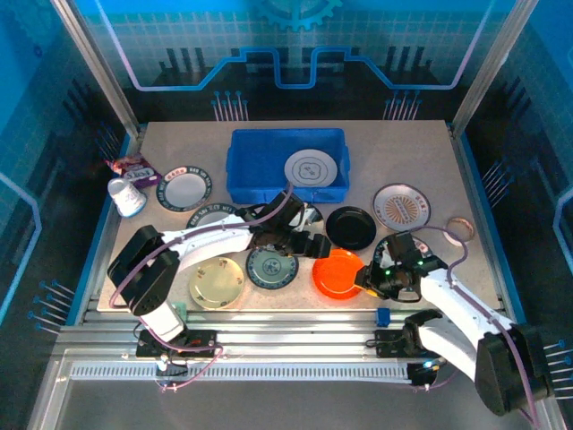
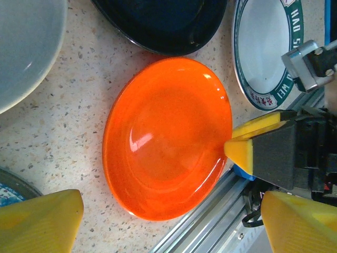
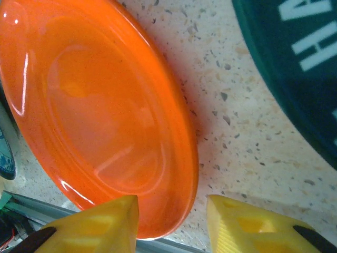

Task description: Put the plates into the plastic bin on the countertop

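Orange plate [image 1: 338, 273] lies on the countertop [image 1: 421, 157], near rim just beside the metal rail [image 1: 286, 315] — bare strip along its right. Right gripper [image 3: 174, 211], fingers apart, straddles the plate's right rim; left gripper [image 2: 169, 199] hovers above, spread wide. Plastic bin [image 1: 240, 170] with 1 white plate [image 1: 313, 168] beyond.

The beige speckled stone-look desk [image 1: 421, 152] sits inside a booth. At 12 o'clock stands a blue translucent wall panel [image 1: 179, 45] printed with circuit lines and a gear emblem [image 1: 295, 11]. Slanted silver aluminium posts [image 1: 94, 63] rise at 11 and 1 o'clock. Blue edge strips [image 1: 97, 242] border the desk at 9 and 3 o'clock. Grooved silver metal rails [image 1: 295, 345] run along 6 o'clock, above a white slotted strip [image 1: 286, 370]. The light is cool and blue-tinted.
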`<action>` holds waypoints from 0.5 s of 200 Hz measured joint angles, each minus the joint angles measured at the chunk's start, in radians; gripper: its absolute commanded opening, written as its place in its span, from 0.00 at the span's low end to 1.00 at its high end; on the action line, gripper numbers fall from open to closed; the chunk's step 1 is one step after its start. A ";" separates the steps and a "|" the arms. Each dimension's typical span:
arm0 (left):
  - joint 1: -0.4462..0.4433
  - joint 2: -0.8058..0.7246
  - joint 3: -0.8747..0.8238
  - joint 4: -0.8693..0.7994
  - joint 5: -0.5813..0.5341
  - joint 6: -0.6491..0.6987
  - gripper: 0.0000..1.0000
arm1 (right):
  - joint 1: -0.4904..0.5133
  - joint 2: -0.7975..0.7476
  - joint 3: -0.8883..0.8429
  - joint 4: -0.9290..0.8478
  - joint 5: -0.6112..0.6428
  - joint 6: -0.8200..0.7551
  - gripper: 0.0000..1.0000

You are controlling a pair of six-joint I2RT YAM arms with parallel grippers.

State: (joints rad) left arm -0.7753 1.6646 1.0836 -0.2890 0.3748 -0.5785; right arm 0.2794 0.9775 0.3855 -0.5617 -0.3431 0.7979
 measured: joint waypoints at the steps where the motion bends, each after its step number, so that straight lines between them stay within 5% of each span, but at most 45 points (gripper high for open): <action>1: 0.000 0.000 0.000 0.000 0.000 0.000 0.88 | 0.000 0.001 0.000 0.001 0.000 0.000 0.37; 63: 0.000 0.025 0.000 0.031 0.008 -0.004 0.87 | 0.022 0.097 -0.002 0.080 -0.009 0.006 0.25; 100: 0.000 0.047 0.000 0.034 0.010 -0.004 0.87 | 0.022 0.104 -0.005 0.107 -0.022 0.018 0.03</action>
State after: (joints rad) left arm -0.7753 1.7111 1.0836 -0.2554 0.3843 -0.5823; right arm 0.3012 1.0817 0.3809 -0.4549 -0.3653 0.8162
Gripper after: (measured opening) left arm 0.873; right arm 0.063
